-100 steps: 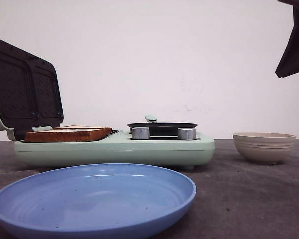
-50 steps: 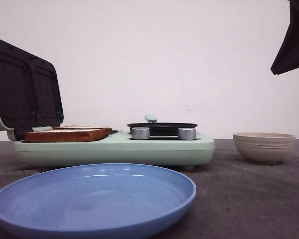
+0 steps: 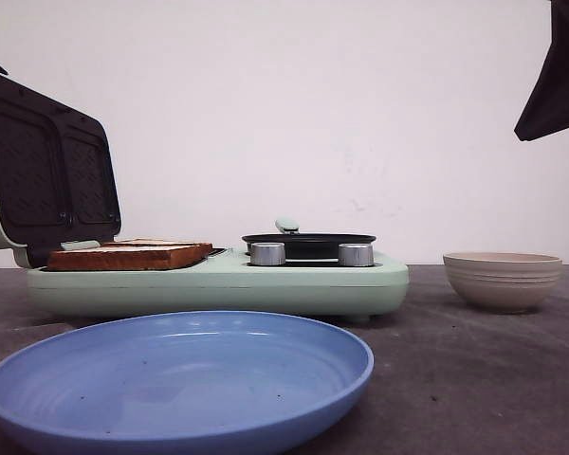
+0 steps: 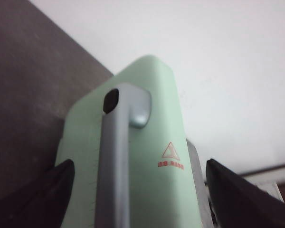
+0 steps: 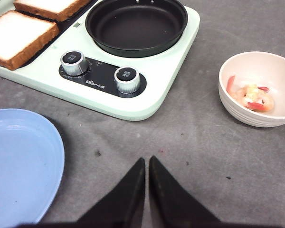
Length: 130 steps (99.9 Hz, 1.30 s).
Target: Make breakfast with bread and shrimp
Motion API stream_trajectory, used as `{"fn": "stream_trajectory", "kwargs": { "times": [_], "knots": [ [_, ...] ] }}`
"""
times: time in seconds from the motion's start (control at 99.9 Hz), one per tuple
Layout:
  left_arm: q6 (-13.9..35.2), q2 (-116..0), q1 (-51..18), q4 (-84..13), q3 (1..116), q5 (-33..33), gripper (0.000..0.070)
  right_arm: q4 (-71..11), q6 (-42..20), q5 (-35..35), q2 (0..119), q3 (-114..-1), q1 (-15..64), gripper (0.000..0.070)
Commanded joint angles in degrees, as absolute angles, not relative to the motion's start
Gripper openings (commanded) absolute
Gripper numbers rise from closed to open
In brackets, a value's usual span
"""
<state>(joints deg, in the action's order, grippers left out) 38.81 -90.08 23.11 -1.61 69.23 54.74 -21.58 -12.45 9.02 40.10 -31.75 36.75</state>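
Left gripper jaws spread wide astride lid edge; right gripper clenched, bare table beneath.

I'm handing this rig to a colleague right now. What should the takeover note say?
Left gripper: open, its fingers on either side of the raised green lid at its grey handle; nothing clamped.
Right gripper: shut, empty, above the table between the blue plate and the bowl.
Bread: two slices on the open sandwich plate.
Shrimp: in the bowl.
Black pan: empty.
Done: bread loaded.
Left: lid not closed, shrimp not in the pan, nothing plated.
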Motion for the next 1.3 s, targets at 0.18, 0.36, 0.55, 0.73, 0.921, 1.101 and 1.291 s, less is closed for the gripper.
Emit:
{"fn": "stream_trajectory", "kwargs": {
  "times": [0.18,0.36,0.55,0.73,0.921,1.101,1.291],
  "knots": [
    [31.5,-93.6,23.2,-8.8,75.0,56.6,0.0467,-21.0,-13.1,9.0,40.3,-31.8,37.3,0.0004],
    [30.5,-94.4,23.2,-9.8,75.0,57.9,0.0387,-21.0,-13.1,9.0,40.3,-31.8,37.3,0.0004],
    [29.8,-94.8,23.1,-11.2,75.0,58.7,0.0341,-21.0,-13.1,8.8,40.3,-31.8,37.3,0.0004],
    [28.9,-94.8,23.0,-12.4,75.0,58.8,0.0282,-21.0,-13.1,8.8,40.3,-31.8,37.3,0.0004],
    [27.4,-94.8,22.5,-13.7,75.0,58.7,0.0207,-21.0,-13.1,8.7,40.3,-31.8,37.3,0.0004],
    [26.6,-94.8,22.4,-13.7,75.0,58.8,0.0003,-21.0,-13.1,8.6,40.3,-31.8,37.3,0.0004],
    [26.5,-94.8,22.4,-13.7,75.0,58.8,0.0003,-21.0,-13.1,8.6,40.3,-31.8,37.3,0.0004]
  ]
}}
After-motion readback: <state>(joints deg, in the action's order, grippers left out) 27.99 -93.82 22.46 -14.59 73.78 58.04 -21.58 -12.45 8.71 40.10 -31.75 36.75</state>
